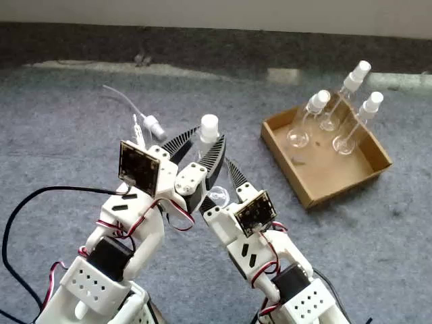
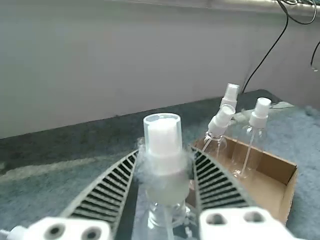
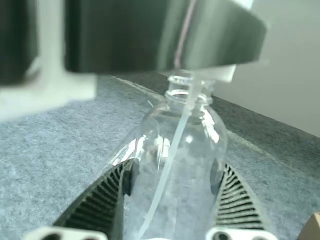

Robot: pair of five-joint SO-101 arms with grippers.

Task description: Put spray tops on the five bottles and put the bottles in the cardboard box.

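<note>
My left gripper (image 1: 201,142) is shut on a white spray top (image 1: 209,126) with a clear cap, held upright in the left wrist view (image 2: 162,142) between the ribbed fingers (image 2: 112,185). Directly beneath it, my right gripper (image 1: 224,189) is shut on a clear bottle (image 3: 175,165). The top's dip tube (image 3: 172,155) runs down through the bottle's neck, and the top sits just above the mouth. The cardboard box (image 1: 283,164) lies to the right, with three capped bottles (image 1: 300,125) standing in it, also seen in the left wrist view (image 2: 252,140).
A loose spray top (image 1: 154,125) with its long tube lies on the grey mat behind the left gripper. Black cables trail at the near left. The box (image 2: 280,175) has free floor toward its near corner.
</note>
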